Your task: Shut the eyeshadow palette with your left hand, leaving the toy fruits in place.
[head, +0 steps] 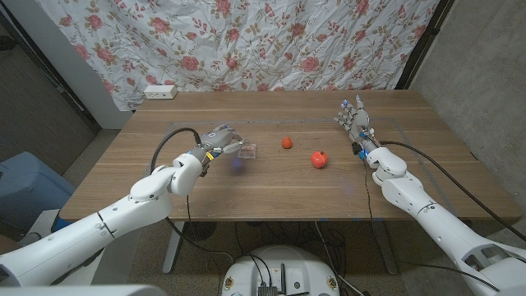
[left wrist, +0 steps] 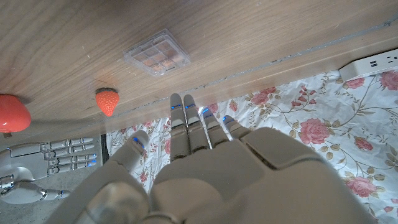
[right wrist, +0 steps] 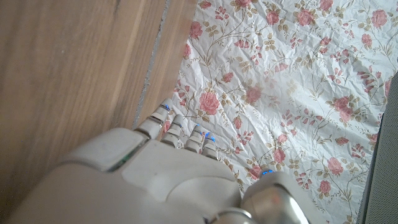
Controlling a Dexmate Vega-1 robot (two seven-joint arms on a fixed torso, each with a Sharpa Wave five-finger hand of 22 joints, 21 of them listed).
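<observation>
At the wooden table, I hold the left hand just beside the eyeshadow palette, fingers spread and nothing in its grasp. The palette lies mid-table, left of centre; in the left wrist view it appears to lie flat with its pans showing through clear plastic, and I cannot tell whether the lid is already down. The toy strawberry sits near the palette's right, the second red toy fruit farther right and nearer me. The right hand stands well apart at the right side, fingers extended, holding nothing.

My worry: a sideways push would slide the light palette into the strawberry, and any sweep past it would knock the fruit. A press from above looks safer. There is open wood on the left and toward the near edge for my withdrawal; the far edge, with the power strip, is well clear.
</observation>
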